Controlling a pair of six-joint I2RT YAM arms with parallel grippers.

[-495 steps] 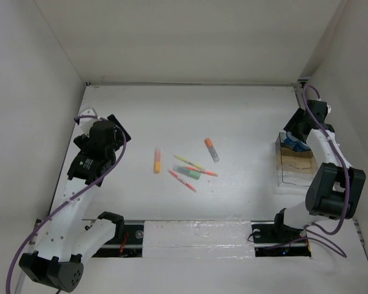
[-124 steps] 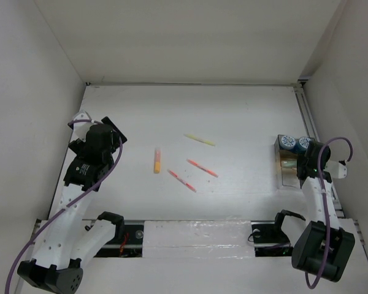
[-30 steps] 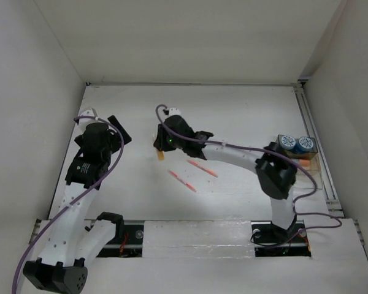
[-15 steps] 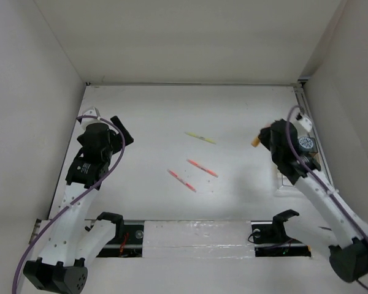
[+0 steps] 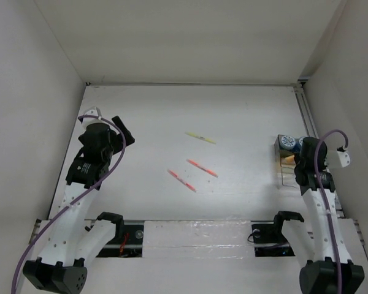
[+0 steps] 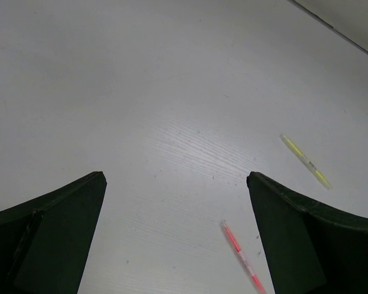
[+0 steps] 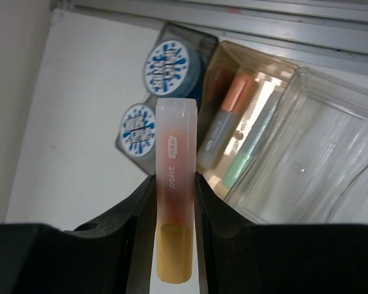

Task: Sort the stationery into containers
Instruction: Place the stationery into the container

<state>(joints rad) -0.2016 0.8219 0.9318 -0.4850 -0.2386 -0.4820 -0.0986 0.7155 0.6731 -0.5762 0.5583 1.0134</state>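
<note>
At the tray (image 7: 331, 184), the right gripper (image 7: 173, 180) pinches an orange marker (image 7: 172, 153); the left gripper (image 6: 175, 180) hangs spread wide.

Top view: the tray hugs the table's (image 5: 245, 110) right edge beside the rail (image 5: 308, 116), under the right arm (image 5: 319, 202), with two rolls (image 5: 287, 141) at its far end. A yellow pen (image 5: 200, 137) and two pink pens (image 5: 202, 168) lie mid-frame, with broad bare tabletop on every side.
Left wrist view: bare table shows between the parted fingers; the yellow pen and one pink pen lie at right.
Right wrist view: the held marker stands upright in the frame, its clear cap between the rolls at upper left and the compartment holding an orange-and-grey marker (image 7: 230, 113) and a green marker (image 7: 253, 150).
</note>
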